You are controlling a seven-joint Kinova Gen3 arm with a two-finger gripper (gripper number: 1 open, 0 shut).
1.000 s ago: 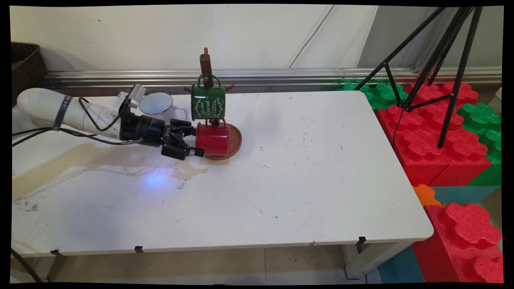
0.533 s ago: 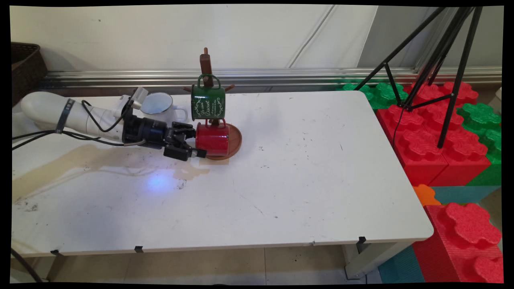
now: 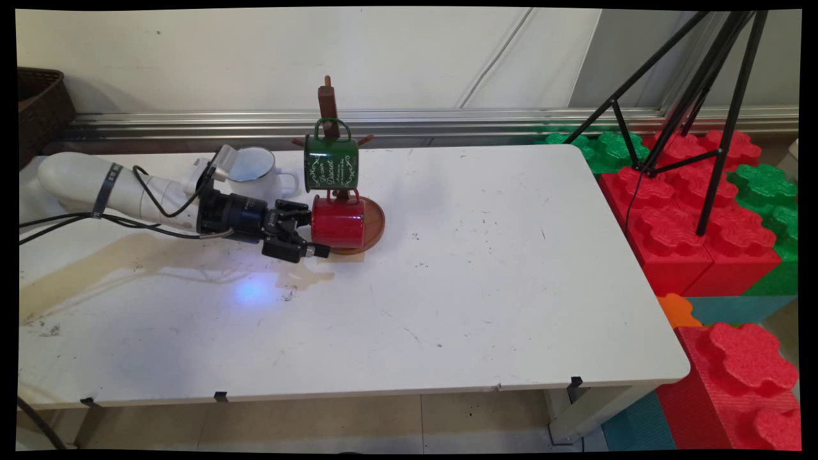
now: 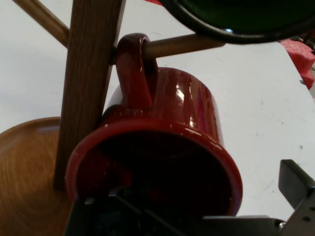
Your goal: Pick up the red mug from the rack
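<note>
one claw [image 3: 315, 237] set wide at the red mug's [image 3: 339, 222] open mouth; one finger [image 4: 295, 189] outside its rim. mug hangs by its handle on the wooden rack [image 3: 328, 105], green mug [image 3: 331, 163] above, white mug [image 3: 254, 167] far left.

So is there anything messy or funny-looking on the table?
Yes. A yellowish-brown shadow, cast by the robot arm, streaks across the white table from its left edge to the round wooden base of the mug tree, under the black two-finger gripper.
</note>
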